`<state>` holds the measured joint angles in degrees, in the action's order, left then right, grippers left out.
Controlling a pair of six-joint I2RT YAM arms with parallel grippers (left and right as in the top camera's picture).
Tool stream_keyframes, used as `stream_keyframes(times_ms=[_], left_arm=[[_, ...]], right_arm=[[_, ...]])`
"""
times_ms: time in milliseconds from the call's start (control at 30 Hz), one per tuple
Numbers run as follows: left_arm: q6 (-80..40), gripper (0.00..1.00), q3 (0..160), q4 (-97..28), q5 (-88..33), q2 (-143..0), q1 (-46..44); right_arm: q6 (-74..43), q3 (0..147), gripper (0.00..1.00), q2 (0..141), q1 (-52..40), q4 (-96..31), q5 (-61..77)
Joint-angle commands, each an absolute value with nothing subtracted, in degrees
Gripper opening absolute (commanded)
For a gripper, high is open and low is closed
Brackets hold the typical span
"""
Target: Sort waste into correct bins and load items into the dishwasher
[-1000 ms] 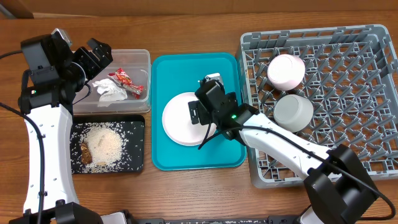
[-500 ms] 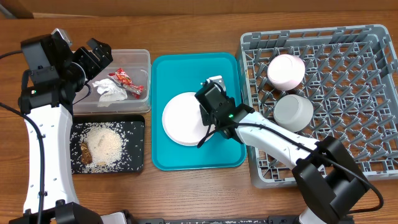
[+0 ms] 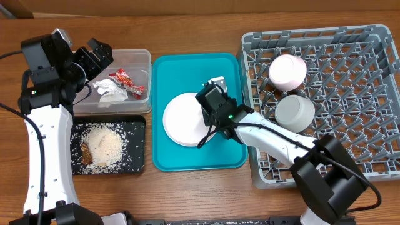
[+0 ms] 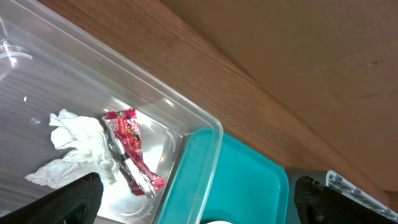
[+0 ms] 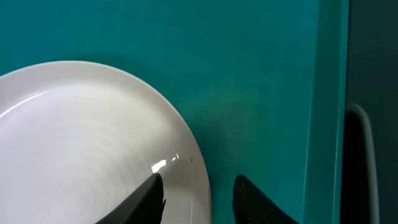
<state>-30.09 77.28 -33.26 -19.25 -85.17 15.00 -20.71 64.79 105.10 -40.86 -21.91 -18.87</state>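
Note:
The white round plate (image 3: pixel 181 119) (image 5: pixel 81 143) lies on the teal serving tray (image 3: pixel 187 69). My right gripper (image 3: pixel 209 117) (image 5: pixel 198 180) stands low at the plate's right rim. Its jaws are narrowed but open, one finger over the plate and the other over the tray, with gaps showing on both sides of the rim. My left gripper (image 3: pixel 97 57) (image 4: pixel 199 180) hangs wide open above the clear tub (image 3: pixel 145 57), which holds the red-and-white wrapper (image 3: pixel 128 82) (image 4: pixel 130 149) and the crumpled napkin (image 3: pixel 109 91) (image 4: pixel 74 146). Rice and brown scraps (image 3: pixel 103 145) fill the black tray (image 3: pixel 141 122).
The grey dish rack (image 3: pixel 350 81) stands at the right, with a pale pink-white bowl (image 3: pixel 287 70) and a grey-green cup (image 3: pixel 295 112) upside down in its left part. The teal tray's raised right edge (image 5: pixel 329 93) runs close beside my right fingers.
My right gripper has narrowed from wide open and has settled astride the plate's right rim. The left arm and the waste have not moved.

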Motion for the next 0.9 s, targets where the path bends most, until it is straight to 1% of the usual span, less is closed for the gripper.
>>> stream_keyframes(times_ms=[0, 300, 433, 567, 700, 867], left_arm=[[-30.5, 1.00, 77.8, -33.2, -18.9, -85.5, 14.9], [-30.5, 1.00, 77.8, -33.2, -18.9, -85.5, 14.9], [-30.5, 1.00, 77.8, -33.2, -18.9, -85.5, 14.9], [-30.5, 1.00, 77.8, -33.2, -18.9, -85.5, 14.9], [-30.5, 1.00, 77.8, -33.2, -18.9, -85.5, 14.9], [-30.5, 1.00, 77.8, -33.2, -18.9, -85.5, 14.9]], right_arm=[[-20.6, 64.3, 0.39, 105.7, -40.6, -21.5, -19.9], [-20.2, 64.3, 0.40, 105.7, -40.6, -22.3, -18.9], [-19.2, 64.4, 0.38, 105.7, -39.5, -23.2, -15.2], [-17.7, 64.5, 0.33, 105.7, -37.2, -23.8, -9.7], [-17.8, 64.6, 0.33, 105.7, -33.3, -25.0, -2.2], [-17.8, 64.6, 0.33, 105.7, -31.5, -26.1, 0.9]])
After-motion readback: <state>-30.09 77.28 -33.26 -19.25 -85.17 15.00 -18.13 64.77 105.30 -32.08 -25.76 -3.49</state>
